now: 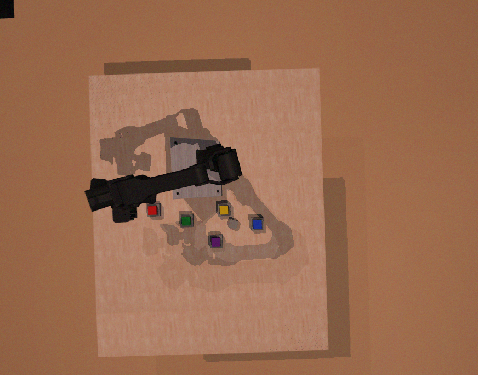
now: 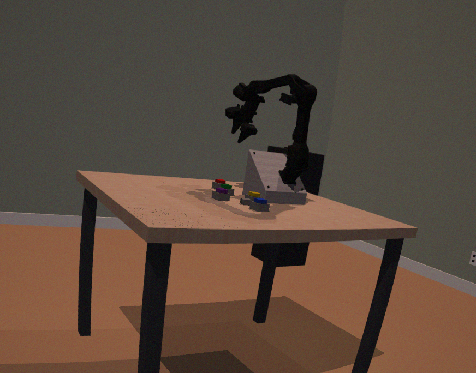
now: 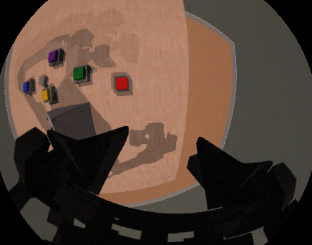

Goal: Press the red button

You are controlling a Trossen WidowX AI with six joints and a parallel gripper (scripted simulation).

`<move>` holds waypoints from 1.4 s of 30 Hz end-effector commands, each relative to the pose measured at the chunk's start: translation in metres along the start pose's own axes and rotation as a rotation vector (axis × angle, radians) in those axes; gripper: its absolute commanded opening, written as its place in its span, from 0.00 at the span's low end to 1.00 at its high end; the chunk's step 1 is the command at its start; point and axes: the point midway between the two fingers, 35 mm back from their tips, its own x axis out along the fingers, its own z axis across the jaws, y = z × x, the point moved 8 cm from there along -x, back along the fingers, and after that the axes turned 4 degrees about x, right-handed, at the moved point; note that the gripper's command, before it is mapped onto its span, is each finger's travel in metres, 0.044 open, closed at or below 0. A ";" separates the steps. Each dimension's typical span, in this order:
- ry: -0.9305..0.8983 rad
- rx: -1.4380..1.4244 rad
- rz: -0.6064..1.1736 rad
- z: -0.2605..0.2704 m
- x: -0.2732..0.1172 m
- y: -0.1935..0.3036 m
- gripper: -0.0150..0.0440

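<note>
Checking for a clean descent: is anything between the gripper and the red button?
Nothing: the exterior view shows only air between the open gripper and the red button.

You see red, green, yellow, blue and purple buttons on grey bases; pale wood-grain desk; black arm.

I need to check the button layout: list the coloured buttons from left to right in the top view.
red button → green button → purple button → yellow button → blue button
</note>
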 end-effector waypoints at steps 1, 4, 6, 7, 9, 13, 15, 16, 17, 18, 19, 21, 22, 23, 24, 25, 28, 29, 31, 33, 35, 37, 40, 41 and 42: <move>-0.247 -0.073 0.053 0.025 0.046 -0.042 0.93; -0.395 -0.103 0.103 0.045 0.074 -0.064 0.93; -0.409 -0.105 0.109 0.047 0.077 -0.066 0.93; -0.409 -0.105 0.109 0.047 0.077 -0.066 0.93; -0.409 -0.105 0.109 0.047 0.077 -0.066 0.93; -0.410 -0.106 0.108 0.062 0.114 -0.062 0.75; -0.411 -0.106 0.108 0.070 0.131 -0.059 0.67; -0.411 -0.106 0.108 0.071 0.133 -0.058 0.62; -0.411 -0.106 0.108 0.071 0.133 -0.058 0.58; -0.411 -0.106 0.108 0.071 0.133 -0.058 0.53; -0.411 -0.106 0.108 0.071 0.133 -0.058 0.49; -0.411 -0.106 0.108 0.071 0.133 -0.058 0.40; -0.411 -0.106 0.108 0.071 0.133 -0.058 0.35; -0.411 -0.106 0.108 0.071 0.133 -0.058 0.31; -0.411 -0.106 0.108 0.071 0.133 -0.058 0.29; -0.411 -0.106 0.108 0.071 0.133 -0.058 0.29; -0.411 -0.106 0.108 0.071 0.133 -0.058 0.29; -0.411 -0.106 0.108 0.071 0.133 -0.058 0.29; -0.411 -0.106 0.108 0.071 0.133 -0.058 0.29; -0.411 -0.106 0.108 0.072 0.134 -0.058 0.29; -0.411 -0.106 0.107 0.073 0.137 -0.058 0.29; -0.411 -0.106 0.107 0.074 0.140 -0.058 0.29; -0.411 -0.106 0.107 0.076 0.144 -0.057 0.29; -0.411 -0.106 0.107 0.077 0.146 -0.057 0.29; -0.412 -0.106 0.107 0.077 0.147 -0.057 0.29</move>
